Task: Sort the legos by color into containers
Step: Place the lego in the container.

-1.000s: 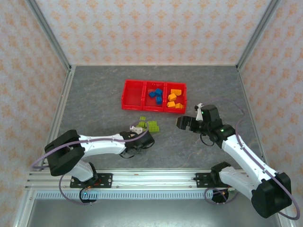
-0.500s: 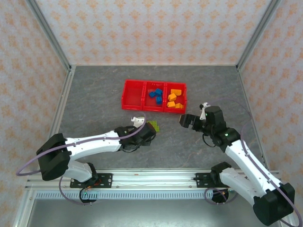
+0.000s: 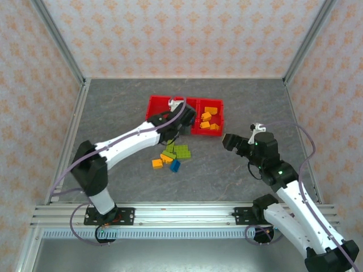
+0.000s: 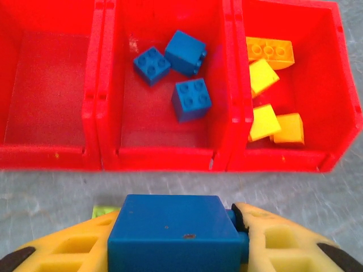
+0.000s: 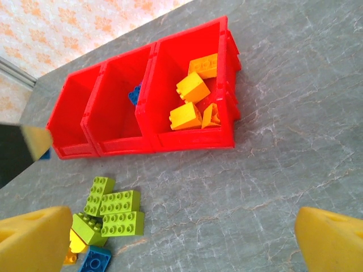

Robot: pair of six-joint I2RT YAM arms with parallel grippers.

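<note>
I am pinching a blue plastic studded brick [image 4: 173,226] in my left gripper [image 4: 180,252], its yellow foam pads [image 4: 266,238] pressing in from either side. The brick is lying crosswise between them, its long side running parallel to the long, shallow bright red plastic tray [image 4: 164,158]. In the left wrist view the middle compartment [image 4: 147,122] is sitting straight ahead of the brick, just past the tray's near wall, and three blue bricks [image 4: 191,99] are already lying in it. So I am judging that the drop turns on carrying forward over that wall without drifting right toward the compartment of orange-yellow bricks [image 4: 264,122]. My right gripper [image 3: 229,141] is hovering with its jaws spread wide and holding nothing, off the tray's right end and well apart from this brick, so the left arm is the nearer one. The loose pile of lime green bricks [image 5: 116,212] is waiting on the grey table between me and the tray, with one more blue brick [image 5: 96,258] at its near edge. From above, my own arm is covering the middle compartment, but the brick is hanging well above the table. Its lower edge is running out of the wrist picture.
</note>
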